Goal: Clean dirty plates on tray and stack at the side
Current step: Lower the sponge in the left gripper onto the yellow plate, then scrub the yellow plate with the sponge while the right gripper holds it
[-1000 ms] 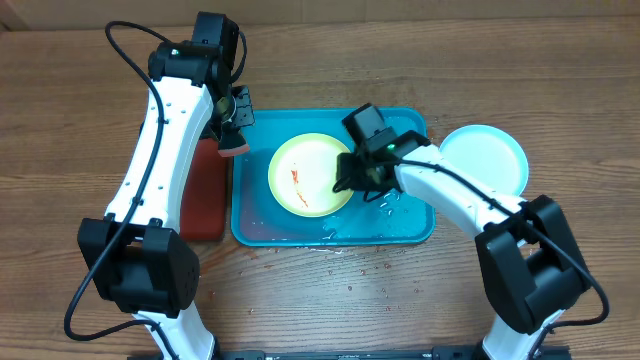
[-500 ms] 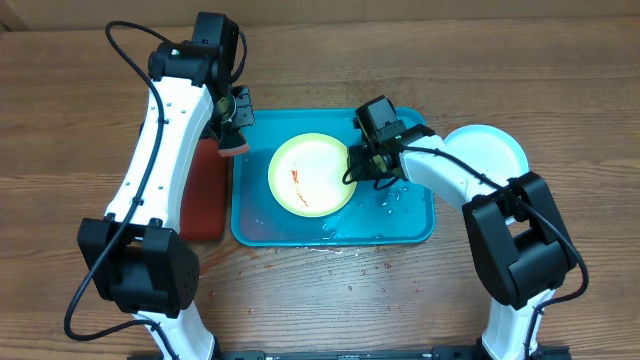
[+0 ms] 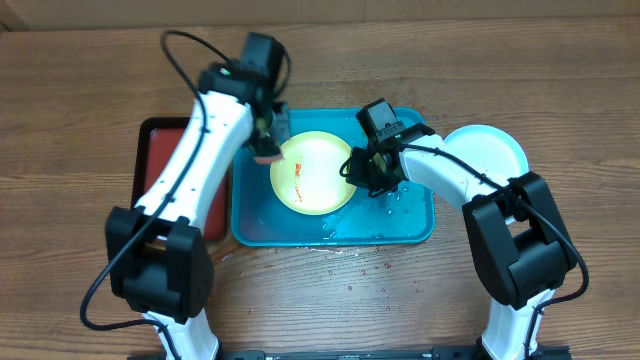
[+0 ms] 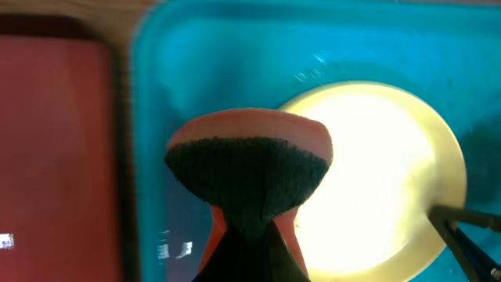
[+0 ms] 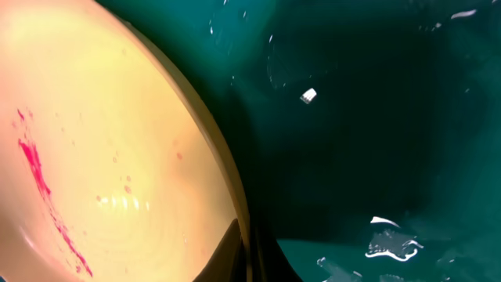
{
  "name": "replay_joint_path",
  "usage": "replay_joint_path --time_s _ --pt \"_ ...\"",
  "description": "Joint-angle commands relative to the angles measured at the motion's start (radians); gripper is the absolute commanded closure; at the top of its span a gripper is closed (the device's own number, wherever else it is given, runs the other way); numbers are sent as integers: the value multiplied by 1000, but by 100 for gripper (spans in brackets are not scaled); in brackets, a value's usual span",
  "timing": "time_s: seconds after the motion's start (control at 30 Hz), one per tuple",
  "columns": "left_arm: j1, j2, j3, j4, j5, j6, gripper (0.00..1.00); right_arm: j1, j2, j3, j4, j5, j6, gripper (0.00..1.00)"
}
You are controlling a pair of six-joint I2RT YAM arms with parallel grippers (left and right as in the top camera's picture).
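The lime-green-rimmed plate (image 3: 312,172) lies in the turquoise tray (image 3: 415,225) with a red smear on its face. My right gripper (image 3: 352,172) is shut on the plate's right rim; the right wrist view shows its fingers (image 5: 249,251) pinching the rim of the plate (image 5: 102,157). My left gripper (image 3: 266,138) is shut on an orange sponge (image 3: 268,153) with a dark scrub face (image 4: 249,168), held over the plate's left edge (image 4: 383,172). The cyan-rimmed plate (image 3: 486,158) sits on the table right of the tray. The white plate is not in view.
A red tray with a black rim (image 3: 165,180) lies left of the turquoise tray and also shows in the left wrist view (image 4: 55,141). Water drops lie in the tray (image 5: 387,243) and on the wood in front of it (image 3: 345,255).
My left arm has swung right from the red tray's edge, carrying the sponge over the plate's left rim. The right gripper closed in on the plate's right rim and stays there.
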Motion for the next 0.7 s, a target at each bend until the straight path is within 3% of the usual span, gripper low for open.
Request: replay_joint_path --time_s 0.0,0.17,0.67 --pt "-43 -11 -99 74 71 37 96 35 17 -3 -9 -24 27 96" --pt "-78 -11 -252 219 71 43 96 73 17 -8 -7 -24 27 96" --pt "-77 -10 -431 351 -53 162 96 82 18 -9 -2 -11 22 96"
